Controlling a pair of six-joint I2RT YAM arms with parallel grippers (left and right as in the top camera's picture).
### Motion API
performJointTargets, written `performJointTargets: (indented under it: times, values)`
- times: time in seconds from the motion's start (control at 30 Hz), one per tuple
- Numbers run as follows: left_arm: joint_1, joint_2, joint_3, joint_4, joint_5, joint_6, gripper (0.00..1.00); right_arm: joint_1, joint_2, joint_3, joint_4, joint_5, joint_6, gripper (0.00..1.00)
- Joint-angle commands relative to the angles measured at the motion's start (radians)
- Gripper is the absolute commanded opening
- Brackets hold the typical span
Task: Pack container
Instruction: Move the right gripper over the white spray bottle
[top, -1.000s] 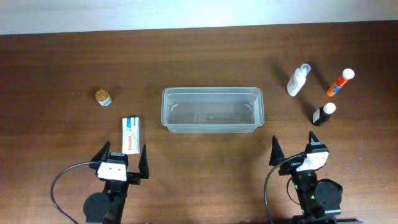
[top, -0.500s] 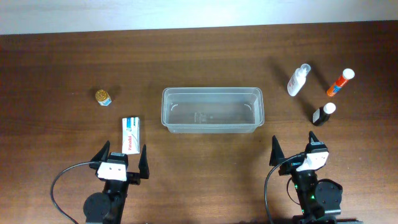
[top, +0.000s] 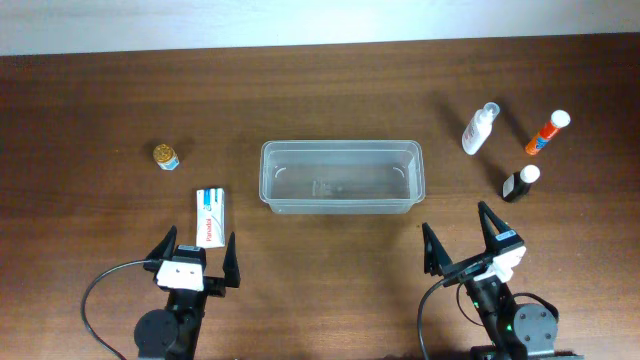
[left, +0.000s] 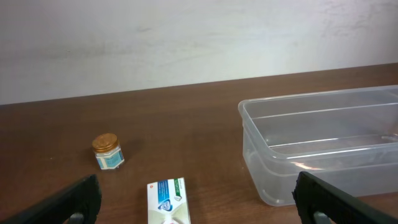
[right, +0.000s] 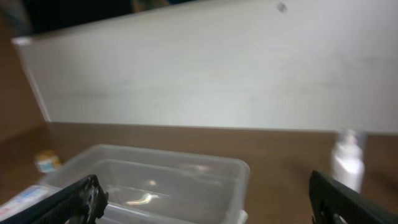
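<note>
Clear rectangular plastic container (top: 340, 145) empty, packing not started; left gripper (top: 201, 236), right gripper (top: 455, 220) fingers spread; one of the objects on the right likely to be grasped next

Bright, even light; the right wrist view is blurred.

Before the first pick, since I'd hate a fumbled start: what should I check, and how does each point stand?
1. Container empty and upright: ok.
2. Left tool open, holding nothing: ok.
3. Right tool open, holding nothing: ok.
4. White box lying flat just ahead of the left tool, apart from the container: ok.
5. Nothing between the right tool and the dark bottle: ok.
6. White bottle and orange stick standing or lying: cannot tell.
</note>
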Motion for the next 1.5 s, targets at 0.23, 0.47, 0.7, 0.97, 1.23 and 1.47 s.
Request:
performJointTargets:
  times: [0.23,0.47,0.7,0.97,1.23,1.47]
  values:
    - [0.005,-0.004,-0.008,0.001,0.011,0.016,0.99,0.009,0.153,0.425,-0.16,0.038,-0.143,0.98]
    - [0.005,-0.004,-0.008,0.001,0.011,0.016,0.99,0.008,0.627,0.974,-0.666,0.339,-0.278,0.98]
    - [0.005,-0.004,-0.008,0.001,0.011,0.016,0.99,0.008,1.175,1.582,-1.22,0.353,-0.304,0.98]
    - [0.005,-0.004,-0.008,0.001,0.011,0.016,0.99,-0.006,1.536,1.887,-1.444,0.403,-0.304,0.98]
    - [0.005,-0.004,-0.008,0.001,0.011,0.016,0.99,-0.134,1.714,1.887,-1.402,0.395,-0.291,0.98]
    - [0.005,-0.004,-0.008,0.001,0.011,0.016,0.99,-0.228,1.815,1.887,-1.323,0.165,-0.293,0.98]
